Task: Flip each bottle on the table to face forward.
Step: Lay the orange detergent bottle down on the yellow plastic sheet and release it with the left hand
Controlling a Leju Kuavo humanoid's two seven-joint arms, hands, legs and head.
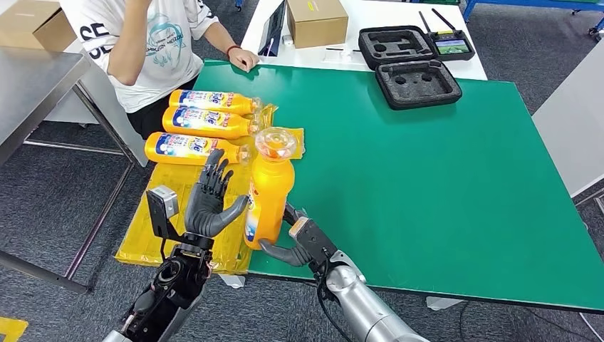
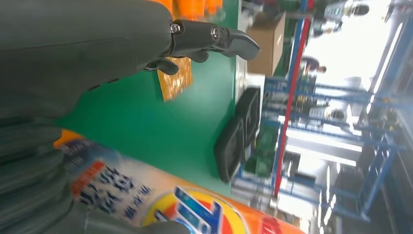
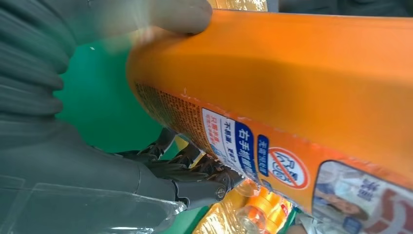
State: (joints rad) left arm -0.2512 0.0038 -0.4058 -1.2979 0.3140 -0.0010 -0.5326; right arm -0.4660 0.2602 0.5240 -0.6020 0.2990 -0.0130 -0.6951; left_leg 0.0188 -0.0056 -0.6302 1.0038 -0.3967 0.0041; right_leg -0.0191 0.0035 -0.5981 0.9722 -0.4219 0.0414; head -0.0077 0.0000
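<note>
1. At the near left corner of the green table (image 1: 441, 185), one orange bottle (image 1: 269, 196) stands upright, its cap end up, between the robot's two hands.
2. The right hand (image 1: 293, 242) grips the bottle low down: its thumb curls round the base, and the right wrist view shows the thumb pressed onto the orange body.
3. The left hand (image 1: 210, 199) is up beside the bottle with its fingers spread. Its thumb reaches toward the bottle's side, and I cannot tell whether it touches. It has hold of nothing.
4. From the left wrist view, the printed front label faces the left hand, so this bottle looks mid-turn rather than finished.
5. Three more bottles (image 1: 203, 122) lie on their sides in a row on the yellow sheet (image 1: 146, 235), just beyond the hands, labels up.
6. I'd judge the task barely begun: one bottle is in hand and not yet set down, and three appear to be waiting.
7. A person (image 1: 153, 43) sits at the far left corner, one hand on the table edge.
</note>
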